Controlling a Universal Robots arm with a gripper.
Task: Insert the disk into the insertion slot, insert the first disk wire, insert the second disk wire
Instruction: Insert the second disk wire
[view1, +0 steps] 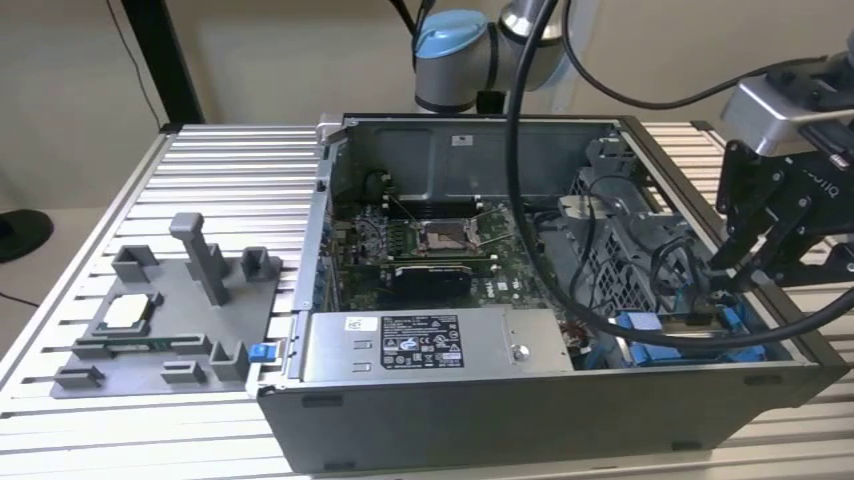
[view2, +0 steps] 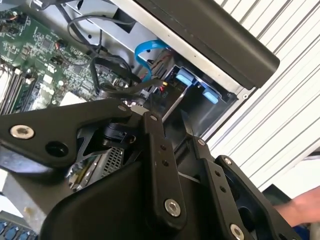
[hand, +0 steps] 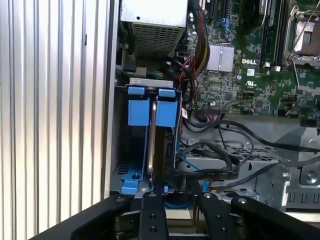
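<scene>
The disk (hand: 161, 150) is being shown standing on edge within the slot (hand: 138, 112). The gripper (view1: 721, 285) is being held just above it, and its grip is open.

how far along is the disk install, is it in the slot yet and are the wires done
Looks done: the disk stands edge-on between the blue fittings of the insertion slot, apparently seated. In hand: the end effector hangs just over the bay, at the disk's edge. Left: black cables lie loose beside the bay; I can't see either disk wire plugged in, so both seem outstanding.
</scene>
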